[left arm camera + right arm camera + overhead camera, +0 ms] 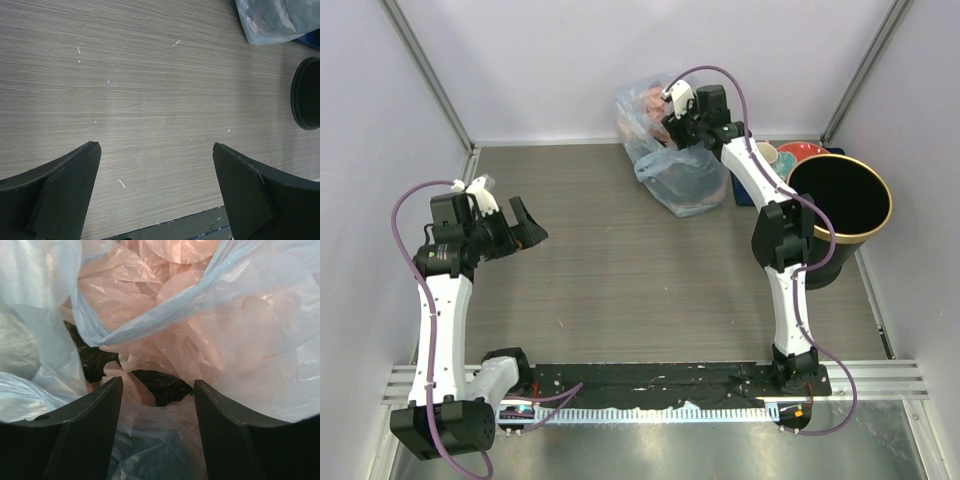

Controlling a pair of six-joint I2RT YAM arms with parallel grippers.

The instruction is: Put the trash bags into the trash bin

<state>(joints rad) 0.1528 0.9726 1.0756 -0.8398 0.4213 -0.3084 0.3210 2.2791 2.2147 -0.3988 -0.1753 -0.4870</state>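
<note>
- One trash bin (pixel 890 200), black with a gold rim, stands upright at the table's (pixel 150 75) right edge
- One bluish bag (pixel 685 180) sits at the back, left of the bin
- Crumpled pale-pink trash bags (pixel 165 295) fill its mouth; their number cannot be told
- Right gripper (pixel 157 381): jaws parted, pink film loose between them
- Left gripper (pixel 156 146): spread wide, empty, over bare table
</note>
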